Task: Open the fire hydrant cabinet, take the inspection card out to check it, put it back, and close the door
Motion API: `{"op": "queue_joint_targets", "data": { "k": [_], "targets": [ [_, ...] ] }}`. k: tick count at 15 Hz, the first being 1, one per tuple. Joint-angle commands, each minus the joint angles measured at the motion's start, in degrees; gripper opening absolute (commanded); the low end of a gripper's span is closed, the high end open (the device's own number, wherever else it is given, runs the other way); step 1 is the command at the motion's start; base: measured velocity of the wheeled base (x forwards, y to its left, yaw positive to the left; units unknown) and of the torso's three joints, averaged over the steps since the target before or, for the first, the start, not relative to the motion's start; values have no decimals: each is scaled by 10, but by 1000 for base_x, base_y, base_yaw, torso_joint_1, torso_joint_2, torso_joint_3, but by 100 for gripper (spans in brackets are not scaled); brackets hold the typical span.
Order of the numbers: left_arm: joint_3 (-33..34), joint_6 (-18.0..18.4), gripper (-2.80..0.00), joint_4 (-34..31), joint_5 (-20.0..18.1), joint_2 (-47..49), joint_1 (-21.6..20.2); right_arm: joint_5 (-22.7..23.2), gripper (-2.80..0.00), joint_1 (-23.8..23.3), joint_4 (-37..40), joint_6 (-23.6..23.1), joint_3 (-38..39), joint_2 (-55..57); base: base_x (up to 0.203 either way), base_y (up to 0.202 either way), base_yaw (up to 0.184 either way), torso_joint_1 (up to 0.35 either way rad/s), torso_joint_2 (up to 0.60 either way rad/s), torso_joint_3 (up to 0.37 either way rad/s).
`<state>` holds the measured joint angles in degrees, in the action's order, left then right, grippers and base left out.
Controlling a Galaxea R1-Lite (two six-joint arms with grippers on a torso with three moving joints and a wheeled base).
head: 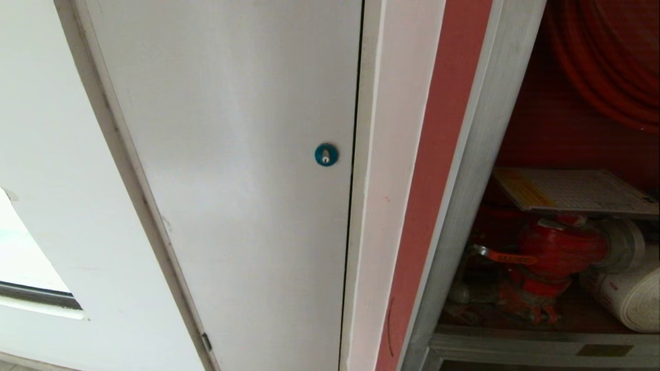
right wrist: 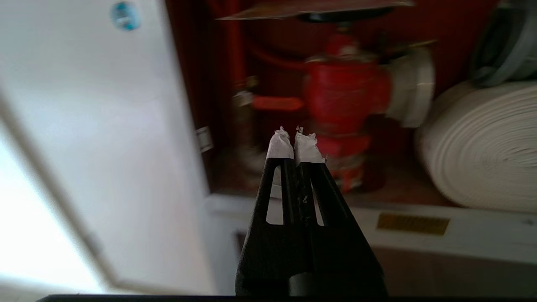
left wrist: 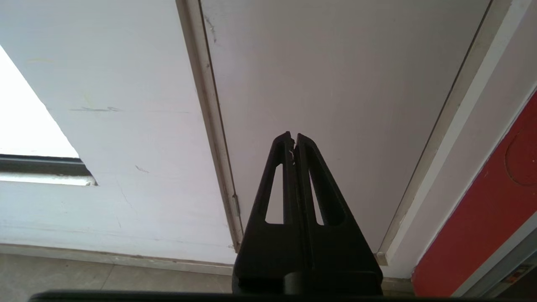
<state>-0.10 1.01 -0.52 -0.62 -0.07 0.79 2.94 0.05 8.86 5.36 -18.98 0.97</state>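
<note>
1. Right wrist view: your right gripper [right wrist: 295, 138] is clenched and empty, its taped tips pressed together, aimed into the open fire hydrant cabinet [right wrist: 423, 235].
2. Card: the inspection card [head: 572, 191] lies flat on top of the red valve [head: 554, 247], above and beyond the right jaws; in the right wrist view you see only its underside edge [right wrist: 310, 8], higher than the fingertips.
3. Axis and heading: you have the card's long axis running across the cabinet opening, roughly crosswise to the jaws' line; its yellow band sits at the end nearer the cabinet's frame post [head: 464, 216].
4. Nearer arm: the right, by judgement. Your left gripper [left wrist: 293, 138] is also clenched on nothing and faces the plain white door [head: 232, 154], well apart from the cabinet.
5. Neighbours: the white rolled hose [right wrist: 482, 147] lies beside the valve, off to one side of the right jaws.
6. Glass door: not in any view; the cabinet stands open.
7. Coming move, as judged: you would need to raise the right jaws, part them, and meet the card's near long edge.
</note>
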Motion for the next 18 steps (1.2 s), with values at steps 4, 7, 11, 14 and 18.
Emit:
{"op": "queue_joint_targets", "data": {
  "k": [4,7,11,14,18],
  "targets": [
    [0,0,-280,0,0,0,0,-20,-280,0,-196,-47,184,-9,0,0,0,0,0,0],
    [0,0,-280,0,0,0,0,-21,-280,0,-165,-72,192,-9,0,0,0,0,0,0],
    [0,0,-280,1,0,1,0,-21,-280,0,-90,-72,192,-9,0,0,0,0,0,0],
    [0,0,-280,0,0,1,0,-19,-280,0,-92,-76,192,-9,0,0,0,0,0,0],
    [0,0,-280,0,0,0,0,-19,-280,0,-92,-72,192,-9,0,0,0,0,0,0]
  ]
}}
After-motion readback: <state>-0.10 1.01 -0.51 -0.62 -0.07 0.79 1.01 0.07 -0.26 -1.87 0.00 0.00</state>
